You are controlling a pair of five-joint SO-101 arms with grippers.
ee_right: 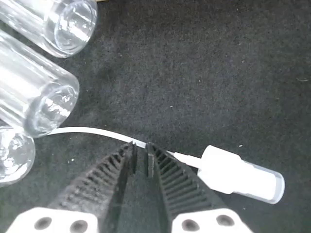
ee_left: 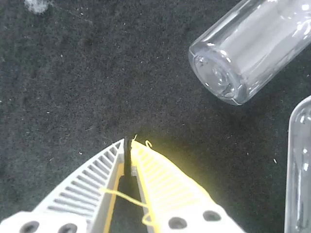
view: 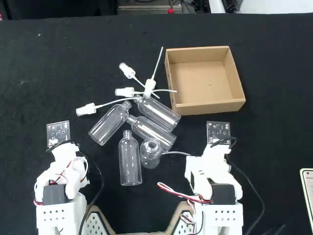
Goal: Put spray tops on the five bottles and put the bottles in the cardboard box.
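Observation:
Five clear bottles lie clustered mid-table: one point(view: 110, 122) at the left, two point(view: 159, 111) point(view: 150, 131) nearer the box, one point(view: 129, 156) in front, and one point(view: 150, 152) standing upright. Several white spray tops point(view: 127, 71) point(view: 124, 91) point(view: 85, 109) with long tubes lie just beyond them. The open cardboard box point(view: 234, 73) is at the back right. My left gripper point(ee_left: 129, 143) is shut over bare cloth, near a bottle's base point(ee_left: 228, 73). My right gripper point(ee_right: 140, 148) is shut, hovering over the tube of another spray top point(ee_right: 240, 177).
Both arms sit folded at the front edge, the left arm point(view: 63, 171) and the right arm point(view: 212, 171) on either side of the bottles. A white object point(view: 307, 191) pokes in at the right edge. Black cloth covers the table point(view: 49, 58).

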